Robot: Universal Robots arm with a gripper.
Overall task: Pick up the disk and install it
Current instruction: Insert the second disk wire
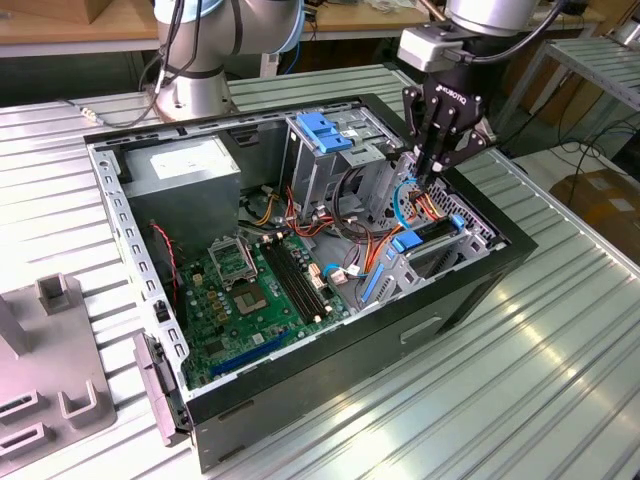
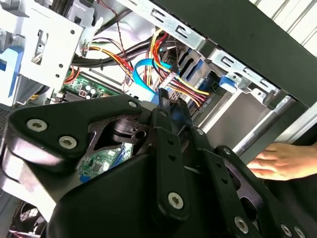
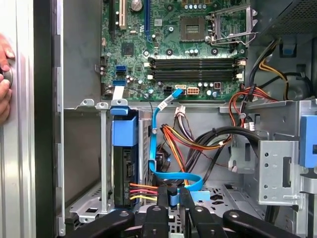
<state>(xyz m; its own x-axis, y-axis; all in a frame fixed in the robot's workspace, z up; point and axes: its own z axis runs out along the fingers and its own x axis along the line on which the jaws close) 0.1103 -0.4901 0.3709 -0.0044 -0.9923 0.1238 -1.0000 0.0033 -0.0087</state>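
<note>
Hovering low inside the computer case [image 1: 470, 290], claw [image 1: 425, 178] pinched onto the blue cable [image 3: 171, 191], disk [image 3: 124, 163] already slotted alongside.

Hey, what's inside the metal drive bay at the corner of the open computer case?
A dark drive with a blue plastic frame sits on edge in the grey metal bay, coloured wires plugged into its end. Its label side is covered by the bay wall. The black claw pinches a blue cable beside it.

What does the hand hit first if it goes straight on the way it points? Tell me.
The hand, shut on the blue cable, would likely meet the red-and-yellow wires just beyond its tips first; depth is unclear.
</note>
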